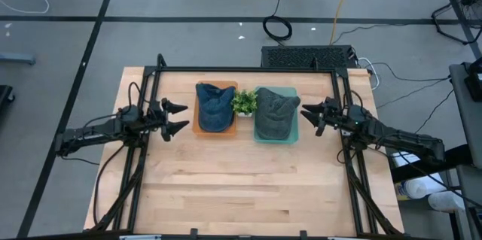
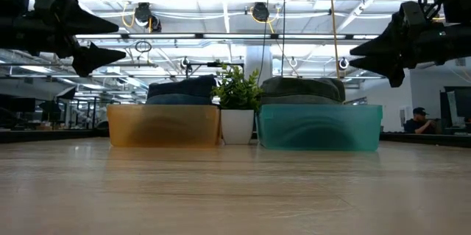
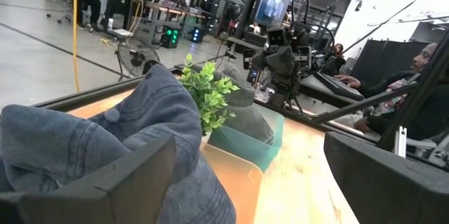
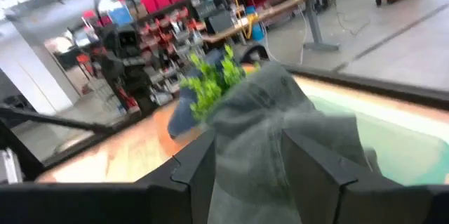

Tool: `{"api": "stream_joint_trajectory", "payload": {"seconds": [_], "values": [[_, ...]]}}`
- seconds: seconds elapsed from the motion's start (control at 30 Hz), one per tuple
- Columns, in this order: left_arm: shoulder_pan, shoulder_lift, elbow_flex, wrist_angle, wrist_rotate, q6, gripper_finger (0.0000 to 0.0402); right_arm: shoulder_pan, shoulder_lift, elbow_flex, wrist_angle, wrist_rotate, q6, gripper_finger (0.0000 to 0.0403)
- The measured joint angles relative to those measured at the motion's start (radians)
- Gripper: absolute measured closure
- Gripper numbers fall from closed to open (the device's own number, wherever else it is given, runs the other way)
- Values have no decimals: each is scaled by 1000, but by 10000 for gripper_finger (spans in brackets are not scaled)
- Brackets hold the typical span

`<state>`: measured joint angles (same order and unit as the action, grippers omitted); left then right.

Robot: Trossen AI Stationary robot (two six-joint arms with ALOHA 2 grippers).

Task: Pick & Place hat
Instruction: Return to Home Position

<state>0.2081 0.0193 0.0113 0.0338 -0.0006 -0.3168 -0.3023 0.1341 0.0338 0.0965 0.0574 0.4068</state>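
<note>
Blue denim caps [image 1: 215, 108] lie heaped in the orange plastic bin [image 1: 196, 123] in the high view. The left jaws and right jaws flank the bins, the left wide, the right part open, both empty. Sorting looks finished, so only the retreat home is left. Low view: pale wooden tabletop [image 2: 235, 191], workshop ceiling lights behind. Left wrist view: a seated person [image 3: 424, 66] beyond.

Upper centre, I see caps [image 1: 215, 107] in the left bin [image 1: 196, 124], a cap [image 1: 276, 116] in the right bin [image 1: 291, 91] (plant [image 1: 243, 102] between them).
</note>
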Motion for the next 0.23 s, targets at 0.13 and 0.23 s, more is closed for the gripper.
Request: {"api": "stream_joint_trajectory", "payload": {"seconds": [0.13, 0.23], "values": [[0, 0, 0, 10, 0, 0, 25, 0, 0, 0, 21, -1, 0, 255], [0, 0, 0, 12, 0, 0, 25, 0, 0, 0, 27, -2, 0, 256]]}}
